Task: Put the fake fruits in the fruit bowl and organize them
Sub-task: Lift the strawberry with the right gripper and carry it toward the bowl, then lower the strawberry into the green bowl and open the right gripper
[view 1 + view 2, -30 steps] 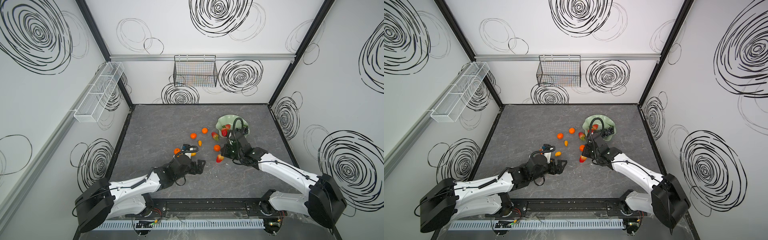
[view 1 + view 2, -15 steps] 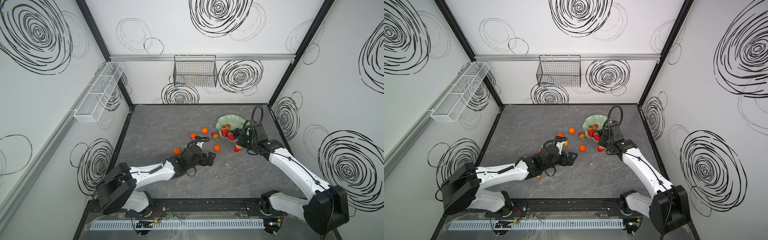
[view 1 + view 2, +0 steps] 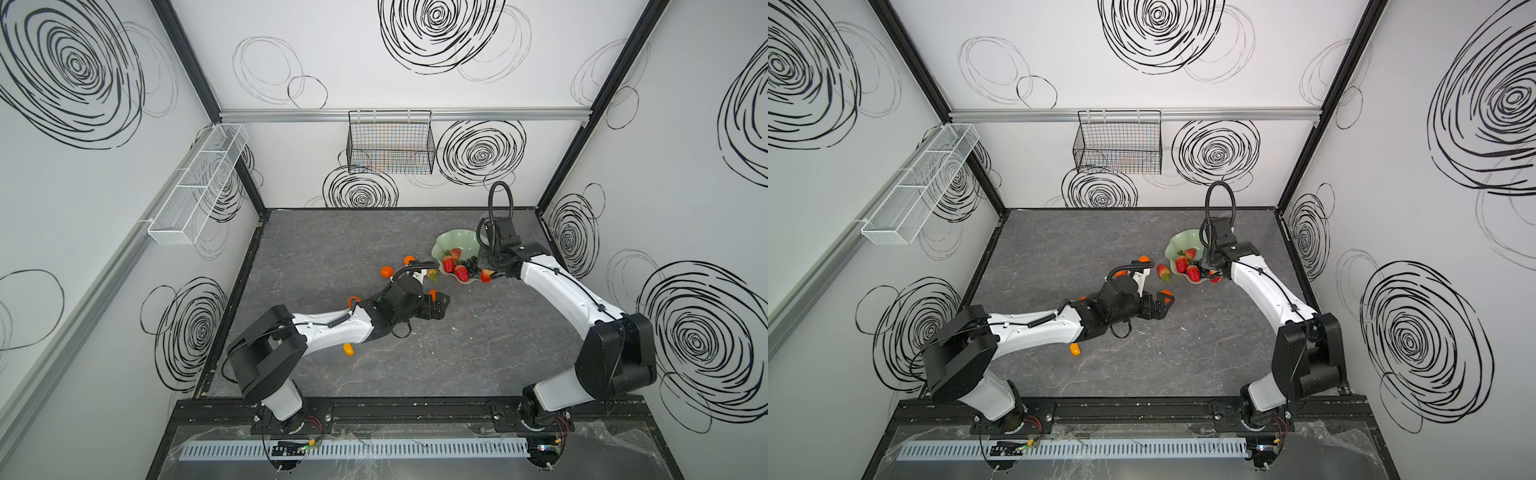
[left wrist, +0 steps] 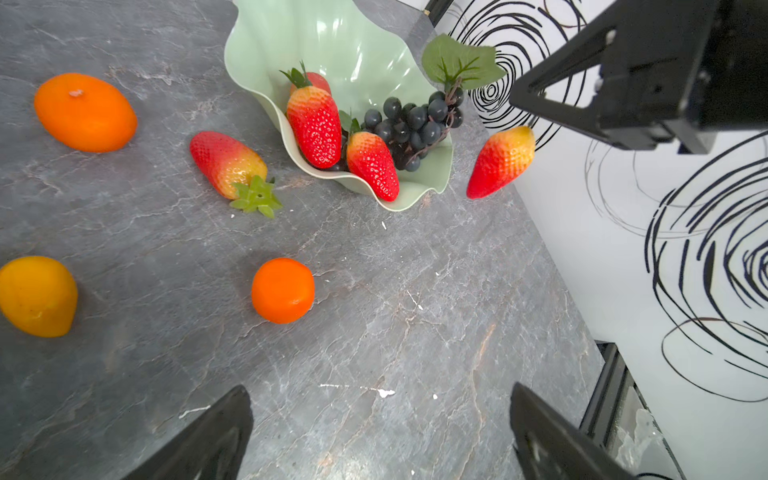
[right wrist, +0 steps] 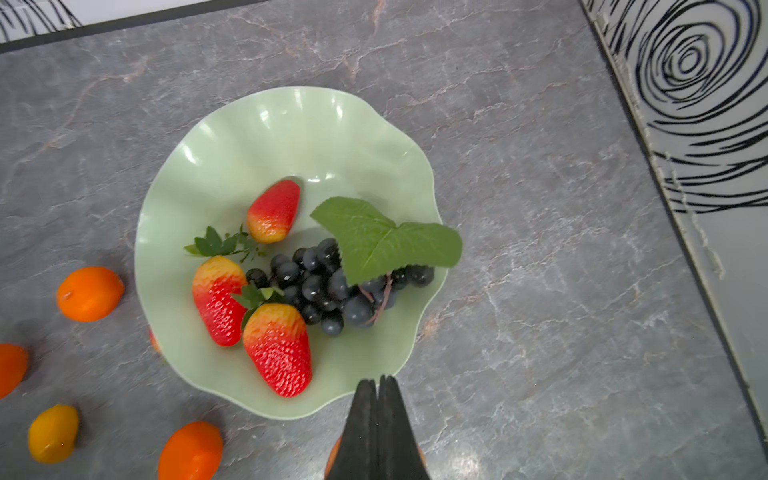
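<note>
The mint-green fruit bowl [image 3: 453,243] [image 3: 1183,242] [image 5: 270,137] [image 4: 332,41] holds three strawberries [image 5: 278,349] and the grape bunch [image 5: 328,286]. My right gripper [image 3: 484,266] [image 3: 1209,266] [image 5: 378,380] [image 4: 515,97] is shut beside the bowl's rim, and a strawberry [image 4: 500,162] [image 3: 486,275] hangs from it above the table. My left gripper [image 3: 440,305] [image 3: 1163,305] [image 4: 380,390] is open and empty, low over the table, with a tangerine [image 4: 282,290] [image 3: 433,294] just ahead of its fingers.
Loose on the table lie a strawberry [image 4: 226,164] [image 3: 1163,271], tangerines [image 4: 85,112] [image 3: 387,272] and kumquats [image 4: 37,295] [image 3: 348,350]. The back wall [image 4: 665,291] runs close behind the bowl. A black wire basket [image 3: 390,145] and a white mesh tray [image 3: 199,183] hang on the walls.
My right gripper has carried the strawberry from mid-table back to the bowl's rim. My left arm has stretched rightward toward the tangerine, its gripper still open.
</note>
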Robot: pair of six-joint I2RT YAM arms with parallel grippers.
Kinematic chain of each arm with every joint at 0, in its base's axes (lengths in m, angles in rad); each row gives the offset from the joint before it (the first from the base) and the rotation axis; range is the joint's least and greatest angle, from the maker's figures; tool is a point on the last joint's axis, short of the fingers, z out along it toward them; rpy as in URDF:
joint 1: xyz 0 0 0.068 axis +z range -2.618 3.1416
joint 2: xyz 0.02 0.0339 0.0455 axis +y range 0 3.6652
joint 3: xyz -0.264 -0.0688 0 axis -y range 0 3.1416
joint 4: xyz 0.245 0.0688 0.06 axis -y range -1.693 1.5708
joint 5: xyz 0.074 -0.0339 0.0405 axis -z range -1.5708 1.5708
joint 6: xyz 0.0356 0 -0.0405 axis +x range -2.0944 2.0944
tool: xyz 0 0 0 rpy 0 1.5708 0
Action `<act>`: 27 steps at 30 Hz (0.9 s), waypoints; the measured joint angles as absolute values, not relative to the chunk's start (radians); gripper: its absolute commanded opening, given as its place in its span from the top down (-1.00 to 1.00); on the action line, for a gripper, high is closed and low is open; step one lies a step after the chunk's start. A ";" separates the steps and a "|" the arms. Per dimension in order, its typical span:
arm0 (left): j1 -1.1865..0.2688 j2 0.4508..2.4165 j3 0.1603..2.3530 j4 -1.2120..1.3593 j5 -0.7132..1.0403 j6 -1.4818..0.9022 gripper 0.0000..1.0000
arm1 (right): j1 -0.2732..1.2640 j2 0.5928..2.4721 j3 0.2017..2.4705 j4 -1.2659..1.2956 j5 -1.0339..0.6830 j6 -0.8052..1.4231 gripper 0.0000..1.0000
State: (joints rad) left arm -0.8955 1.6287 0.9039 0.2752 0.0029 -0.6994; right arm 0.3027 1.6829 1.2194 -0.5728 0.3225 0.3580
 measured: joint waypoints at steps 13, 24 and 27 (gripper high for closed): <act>-0.876 1.640 0.911 0.278 0.035 -0.699 -0.99 | 0.293 1.827 1.283 -0.553 0.381 0.260 1.00; -0.859 1.640 0.911 0.279 0.054 -0.699 -0.99 | 0.299 1.877 1.305 -0.525 0.368 0.221 1.00; -0.857 1.640 0.911 0.279 0.056 -0.699 -0.99 | 0.308 1.897 1.312 -0.517 0.367 0.211 1.00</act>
